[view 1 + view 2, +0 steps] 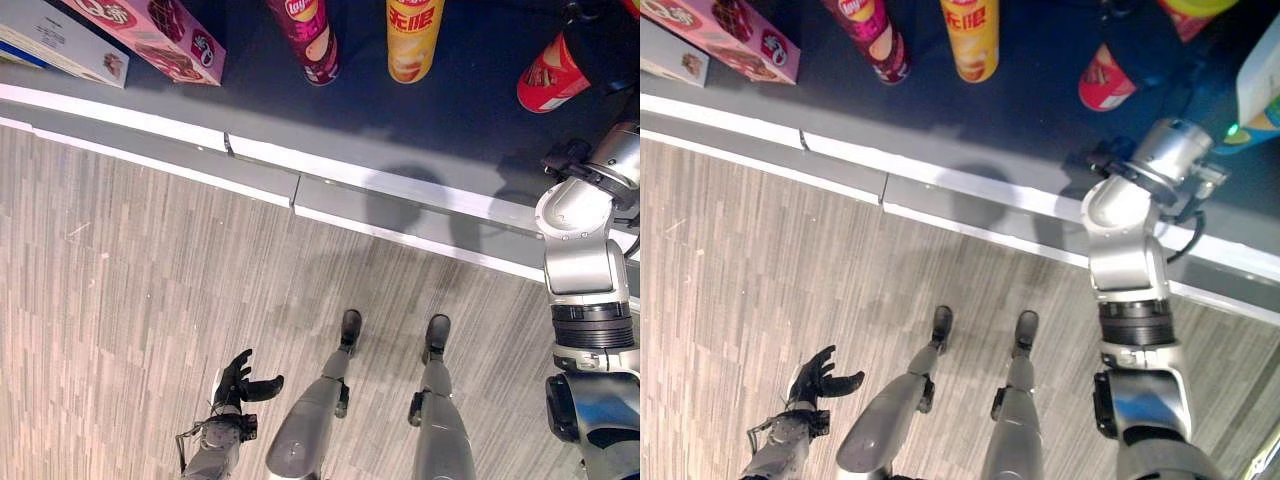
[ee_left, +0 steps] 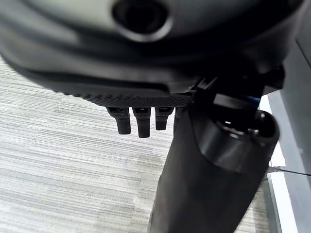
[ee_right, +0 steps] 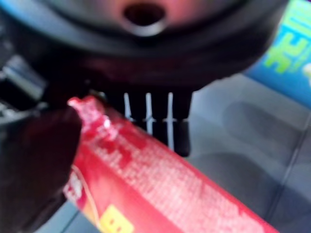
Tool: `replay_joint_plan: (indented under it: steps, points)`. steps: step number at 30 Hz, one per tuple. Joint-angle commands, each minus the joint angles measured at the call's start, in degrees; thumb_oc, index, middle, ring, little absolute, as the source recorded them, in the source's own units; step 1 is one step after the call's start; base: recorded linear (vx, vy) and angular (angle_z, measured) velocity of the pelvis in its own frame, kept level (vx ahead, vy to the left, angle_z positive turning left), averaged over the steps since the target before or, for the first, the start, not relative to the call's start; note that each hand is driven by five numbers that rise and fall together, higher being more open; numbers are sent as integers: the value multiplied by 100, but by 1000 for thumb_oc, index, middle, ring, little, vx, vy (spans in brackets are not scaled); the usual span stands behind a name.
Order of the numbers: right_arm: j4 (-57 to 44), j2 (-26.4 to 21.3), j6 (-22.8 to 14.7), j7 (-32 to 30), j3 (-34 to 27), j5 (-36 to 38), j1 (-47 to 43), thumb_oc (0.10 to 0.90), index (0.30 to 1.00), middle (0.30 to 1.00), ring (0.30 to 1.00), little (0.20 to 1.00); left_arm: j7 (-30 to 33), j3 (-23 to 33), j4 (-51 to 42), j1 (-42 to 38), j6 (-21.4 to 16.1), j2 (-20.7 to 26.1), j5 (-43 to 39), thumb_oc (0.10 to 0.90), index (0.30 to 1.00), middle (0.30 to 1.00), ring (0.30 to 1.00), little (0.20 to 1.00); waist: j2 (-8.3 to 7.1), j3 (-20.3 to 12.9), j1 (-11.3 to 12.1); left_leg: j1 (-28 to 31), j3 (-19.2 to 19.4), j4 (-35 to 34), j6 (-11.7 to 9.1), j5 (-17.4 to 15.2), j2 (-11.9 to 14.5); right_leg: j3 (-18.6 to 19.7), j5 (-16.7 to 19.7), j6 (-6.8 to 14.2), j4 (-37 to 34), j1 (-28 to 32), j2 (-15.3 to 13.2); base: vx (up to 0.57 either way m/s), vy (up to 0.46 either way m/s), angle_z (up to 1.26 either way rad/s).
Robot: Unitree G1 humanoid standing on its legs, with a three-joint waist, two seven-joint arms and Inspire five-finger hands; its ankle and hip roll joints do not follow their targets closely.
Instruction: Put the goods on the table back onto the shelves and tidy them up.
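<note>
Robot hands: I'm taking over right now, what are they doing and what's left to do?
Right hand: fingers curled round the red can, on the dark shelf.
Left hand: open, holding nothing, low over the floor.
Already standing on the shelf: maroon can, yellow can, pink box, blue bag.
Done: red can has reached the shelf.
Left: let go and straighten it.

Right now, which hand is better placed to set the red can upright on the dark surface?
The right hand. Its thumb and fingers already close round the red can over the dark surface. The left hand hangs low over the floor, open and holding nothing.
</note>
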Motion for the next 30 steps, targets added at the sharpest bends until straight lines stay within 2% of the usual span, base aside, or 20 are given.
replay_joint_plan:
  steps: [1,11,22,23,24,30]
  points:
    - [-883,-207,-504,-408,-215,-445,-315,400,300,300,300,300,335,21,115,201,-74,460,-193,800,900,900,900,900,-401,-410,43,-84,30,7,-340,-288,-29,277,-95,657,42,111,-373,0,0,0]
    - [-482,-302,-446,-329,39,-554,-261,400,300,300,300,300,396,94,-19,169,-132,482,-179,800,900,900,900,900,-369,-320,0,-125,72,7,-357,-280,-48,276,-49,674,42,21,-400,0,0,0]
    - [-356,-88,-430,-185,288,-675,173,400,300,300,300,300,443,104,1,176,-115,398,-117,800,900,900,900,900,-373,-276,-78,-99,88,7,-354,-295,-38,285,-21,681,42,5,-425,0,0,0]
    - [-335,-81,-428,-191,298,-684,169,568,552,552,552,552,448,105,4,177,-118,396,-113,800,900,900,900,900,-376,-275,-78,-100,93,7,-354,-293,-36,286,-20,681,42,4,-427,0,0,0]
    - [-323,-91,-421,-191,315,-695,168,800,900,900,900,900,447,105,19,167,-124,394,-114,800,900,900,900,900,-378,-275,-81,-102,96,7,-355,-291,-39,282,-20,682,42,-1,-425,0,0,0]
    - [-283,-87,-434,-204,361,-678,185,800,900,900,900,900,473,118,87,157,-114,375,-98,800,900,900,900,900,-423,-307,-104,-39,107,7,-344,-320,-29,285,-30,691,42,49,-430,-3,3,-1]
